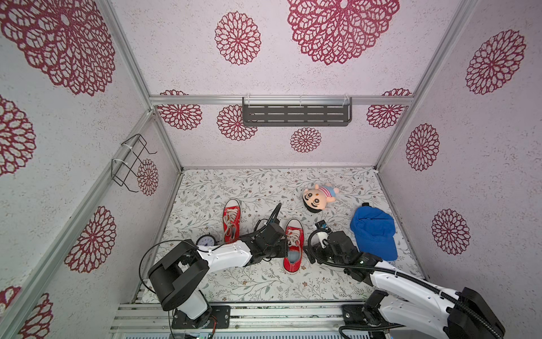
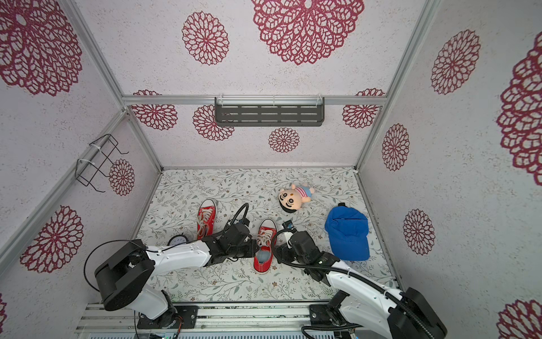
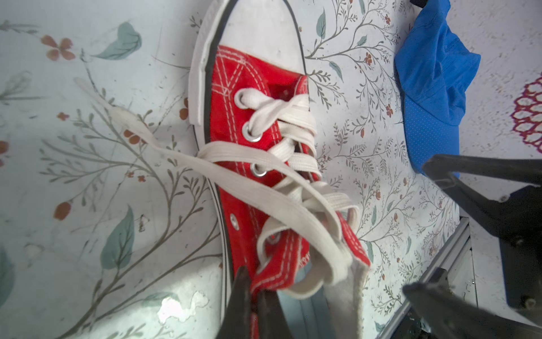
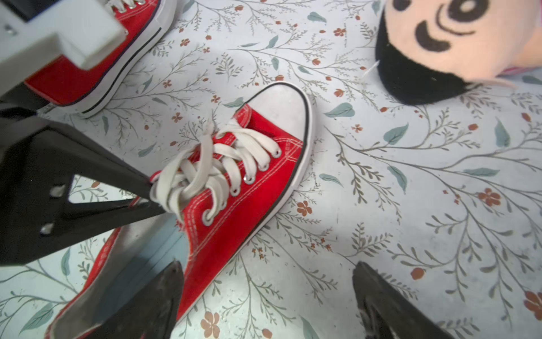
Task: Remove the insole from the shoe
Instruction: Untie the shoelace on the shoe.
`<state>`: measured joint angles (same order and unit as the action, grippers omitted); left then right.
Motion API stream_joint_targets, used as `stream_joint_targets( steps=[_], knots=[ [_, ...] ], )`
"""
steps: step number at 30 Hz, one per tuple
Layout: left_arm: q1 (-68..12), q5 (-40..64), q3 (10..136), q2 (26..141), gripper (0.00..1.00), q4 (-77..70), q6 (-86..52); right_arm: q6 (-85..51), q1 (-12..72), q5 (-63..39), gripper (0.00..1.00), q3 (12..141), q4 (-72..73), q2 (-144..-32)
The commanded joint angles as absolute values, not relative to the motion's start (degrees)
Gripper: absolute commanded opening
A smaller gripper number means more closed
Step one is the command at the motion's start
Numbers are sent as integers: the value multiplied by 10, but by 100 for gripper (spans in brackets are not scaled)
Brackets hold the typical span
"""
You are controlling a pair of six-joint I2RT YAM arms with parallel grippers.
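The right gripper (image 4: pixel 267 265), jaws spread wide, hangs just to the right of the red sneaker (image 4: pixel 252 187) while the left gripper (image 3: pixel 253 286) clamps that sneaker's collar beside the laces (image 4: pixel 199 179), so the wide jaws should dip inside and nip the heel edge of the grey-blue insole (image 4: pixel 158 249) lying there

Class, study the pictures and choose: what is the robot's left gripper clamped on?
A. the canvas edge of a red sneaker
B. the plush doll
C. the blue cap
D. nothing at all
A: in the left wrist view the left gripper pinches the canvas edge of the red sneaker by its laces; the blue cap and plush doll lie apart from it.
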<state>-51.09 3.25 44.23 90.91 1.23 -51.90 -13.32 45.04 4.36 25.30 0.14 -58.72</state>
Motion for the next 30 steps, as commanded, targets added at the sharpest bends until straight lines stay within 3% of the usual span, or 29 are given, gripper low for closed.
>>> stream_joint_targets(
  steps=[1,8,15,22,30],
  knots=[
    [-516,17,463,905,0,-11,-526,-91,485,62,94,280,31,-616],
    [-519,18,464,896,0,-8,-526,-99,509,145,91,318,55,-710],
    [-523,19,463,894,0,-9,-524,-108,509,214,83,335,79,-754],
    [-525,20,461,892,0,-7,-516,-135,505,299,77,321,134,-723],
    [-526,20,456,890,0,-6,-513,-174,448,326,73,294,164,-667]
  ],
)
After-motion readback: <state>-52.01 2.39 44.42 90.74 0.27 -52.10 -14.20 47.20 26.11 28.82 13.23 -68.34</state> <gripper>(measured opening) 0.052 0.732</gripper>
